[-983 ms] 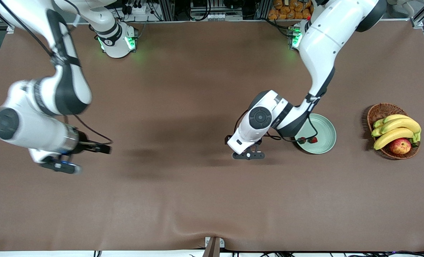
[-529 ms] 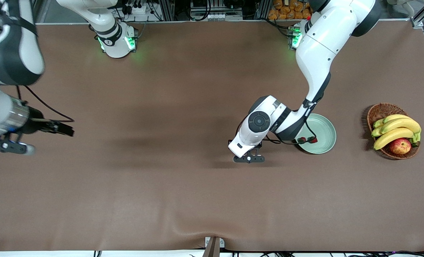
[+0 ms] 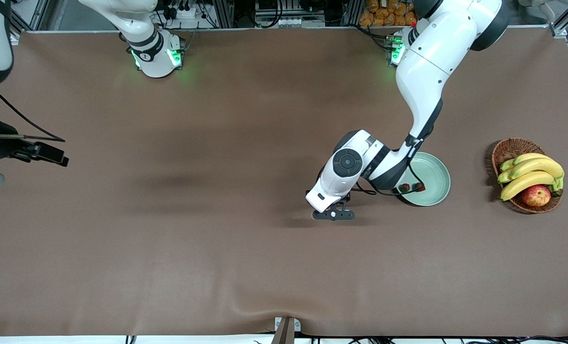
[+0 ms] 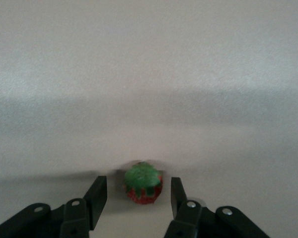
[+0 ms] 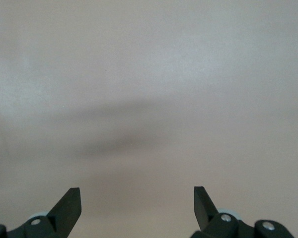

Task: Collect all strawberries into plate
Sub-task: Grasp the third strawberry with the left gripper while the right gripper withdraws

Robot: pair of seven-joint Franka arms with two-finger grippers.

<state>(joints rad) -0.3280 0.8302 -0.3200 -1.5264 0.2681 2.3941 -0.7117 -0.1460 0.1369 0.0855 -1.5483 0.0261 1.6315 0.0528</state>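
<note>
Strawberry (image 4: 144, 182) sits untouched between my left tool's (image 3: 333, 213) half-wide fingers (image 4: 97, 193), low mid-frame; I fear one finger lands first, rolling it away. Right tool (image 5: 137, 198) waits wide over the bench (image 5: 149, 74).

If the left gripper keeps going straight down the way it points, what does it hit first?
Most likely the table. The left gripper points down with a strawberry between its open fingers, gaps showing on both sides.

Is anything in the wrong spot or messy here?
One strawberry sits on the bare table, not in the plate with the other two strawberries. The left gripper straddles it, fingers not yet touching. The right gripper waits open. Nothing looks spilled or broken.
</note>
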